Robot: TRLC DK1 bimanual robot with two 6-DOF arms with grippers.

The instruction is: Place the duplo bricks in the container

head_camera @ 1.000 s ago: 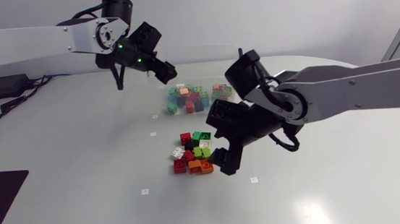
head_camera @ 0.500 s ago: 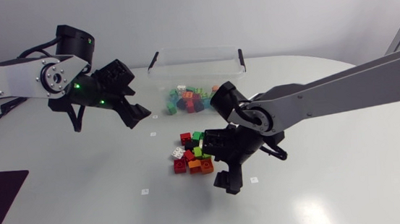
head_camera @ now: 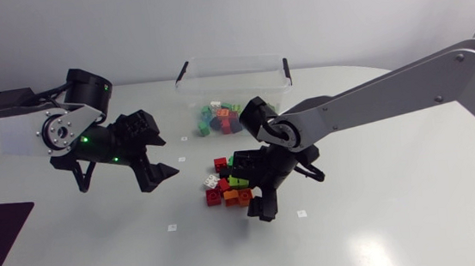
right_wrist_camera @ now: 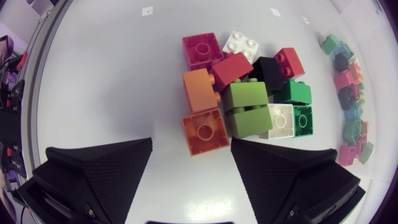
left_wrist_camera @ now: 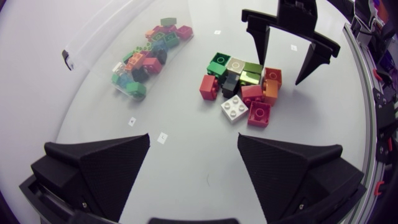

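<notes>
While hanging low over the loose duplo bricks [head_camera: 227,185] near the middle of the table [head_camera: 400,222], stands wide open and empty: so reads the right gripper [head_camera: 253,188]. Shows its jaws spread far apart, touching no brick from two sides, so has hold of nothing. Puts an orange brick [right_wrist_camera: 205,132] just ahead of the gap between those jaws, with a light green brick [right_wrist_camera: 245,109] just beside it. Probably lines up this way to straddle one brick at the pile's near edge, where neighbours crowd it least. Sets the left gripper [head_camera: 169,156] well apart from the pile, off to the left side, likewise spread wide and holding nothing, facing the heap across bare table. Is still on the move there, having come lower. Finds the container [head_camera: 231,60] behind the pile, clear-walled and open-topped, with many mixed bricks [head_camera: 221,117] lying inside. Leaves about a dozen bricks outside, packed against one another in a tight cluster of red, orange, green, white and black. Calls next, by this reading, for a short descent and a squeeze. Risks catching two bricks at once, given the crowding
</notes>
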